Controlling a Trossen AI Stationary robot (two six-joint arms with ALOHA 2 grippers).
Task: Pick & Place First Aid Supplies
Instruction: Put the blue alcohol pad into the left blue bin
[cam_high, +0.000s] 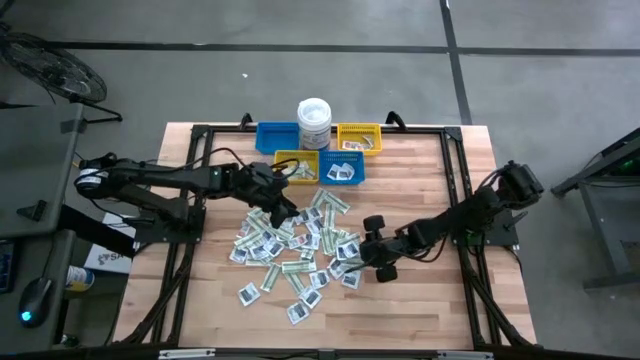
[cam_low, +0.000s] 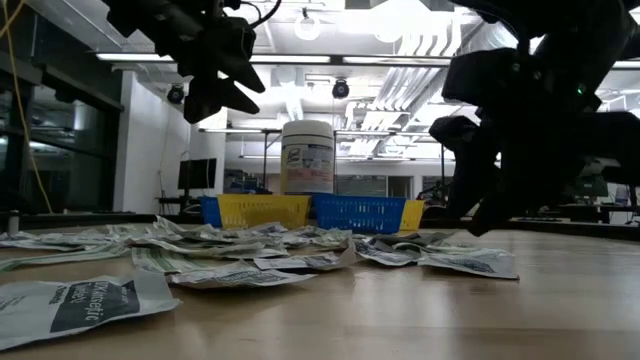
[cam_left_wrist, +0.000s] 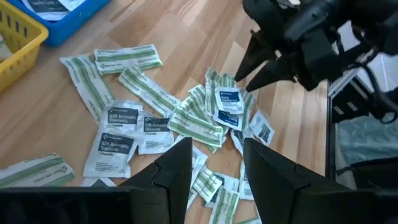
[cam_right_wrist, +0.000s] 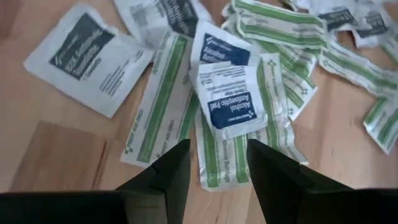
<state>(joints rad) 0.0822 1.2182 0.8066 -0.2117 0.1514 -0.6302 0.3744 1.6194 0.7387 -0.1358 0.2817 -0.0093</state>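
Many small flat paper packets (cam_high: 300, 250) lie scattered in a loose, partly overlapping pile on the middle of the wooden table. Some are white squares with dark print, some are green-and-white strips. My left gripper (cam_high: 283, 208) is open and empty, raised above the pile's far left part; the low view shows it high over the table (cam_low: 215, 85). My right gripper (cam_high: 362, 256) is open and empty, low over the pile's right edge. Its fingers stand over a blue-printed white packet (cam_right_wrist: 230, 99) lying on green-and-white strips (cam_right_wrist: 163, 106).
Behind the pile stand two blue bins (cam_high: 278, 137) (cam_high: 342, 170), two yellow bins (cam_high: 360, 138) (cam_high: 297, 167) and a white lidded tub (cam_high: 314, 122). Some bins hold a few packets. Bare wood shows at the table's near edge (cam_high: 400, 320).
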